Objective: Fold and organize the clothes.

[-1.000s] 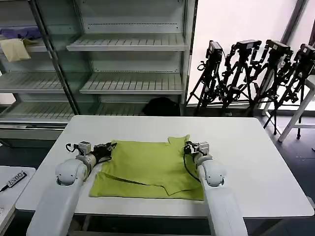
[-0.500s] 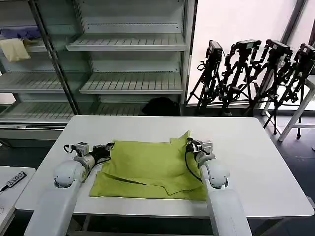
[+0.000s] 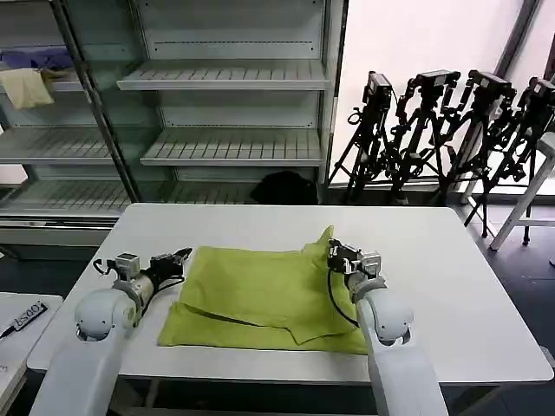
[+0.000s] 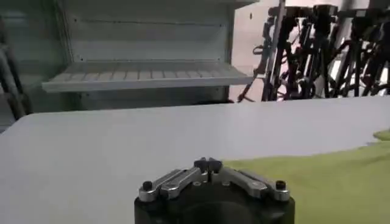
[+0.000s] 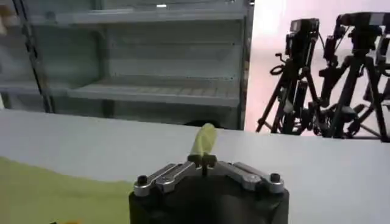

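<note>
White counter (image 3: 451, 286): lime T-shirt (image 3: 260, 295) lies at its middle, folded over itself, far layer overlapping the near one. Right tool (image 3: 333, 252) at the shirt's far right corner, fingers pressed together, pinching a peak of fabric raised off the counter. Left tool (image 3: 180, 256) just beside the shirt's left edge, fingers pressed together with nothing between them, over bare counter.
</note>
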Robot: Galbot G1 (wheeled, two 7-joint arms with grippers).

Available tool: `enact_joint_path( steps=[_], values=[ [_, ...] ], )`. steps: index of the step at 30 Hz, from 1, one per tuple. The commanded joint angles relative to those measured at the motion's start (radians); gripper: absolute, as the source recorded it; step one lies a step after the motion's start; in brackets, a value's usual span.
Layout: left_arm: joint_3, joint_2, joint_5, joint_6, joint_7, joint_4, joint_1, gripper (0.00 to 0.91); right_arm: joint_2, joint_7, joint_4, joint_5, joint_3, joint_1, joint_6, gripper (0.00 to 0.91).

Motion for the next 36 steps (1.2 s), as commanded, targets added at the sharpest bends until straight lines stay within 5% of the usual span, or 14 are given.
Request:
enact_joint_path(
  steps=[1,15,29,31,32,33,36],
  values=[
    [0.031,0.001,0.074,0.001,-0.008,0.01,-0.016,0.907,-0.002,-0.001,0.05,-0.001,0.0,-0.032,0.001,0.0],
    [0.15,-0.058,0.155,0.002,-0.006,0.207,-0.185,0.907,0.0,-0.021,0.011,-0.013,0.015,-0.009,0.003,0.0],
    [0.146,-0.063,0.16,0.002,0.026,0.245,-0.186,0.897,0.01,-0.024,-0.016,-0.028,0.021,0.006,0.004,0.0],
    [0.146,-0.065,0.16,0.002,0.028,0.246,-0.185,0.655,0.011,-0.024,-0.014,-0.028,0.019,0.007,0.004,0.0],
    [0.146,-0.066,0.16,0.002,0.03,0.246,-0.185,0.373,0.011,-0.023,-0.014,-0.029,0.019,0.007,0.004,0.0],
    [0.146,-0.067,0.159,0.002,0.032,0.246,-0.185,0.202,0.011,-0.023,-0.014,-0.03,0.018,0.008,0.003,0.0],
    [0.147,-0.068,0.16,0.002,0.041,0.241,-0.182,0.01,0.012,-0.023,-0.014,-0.032,0.017,0.008,0.004,0.0]
  ],
)
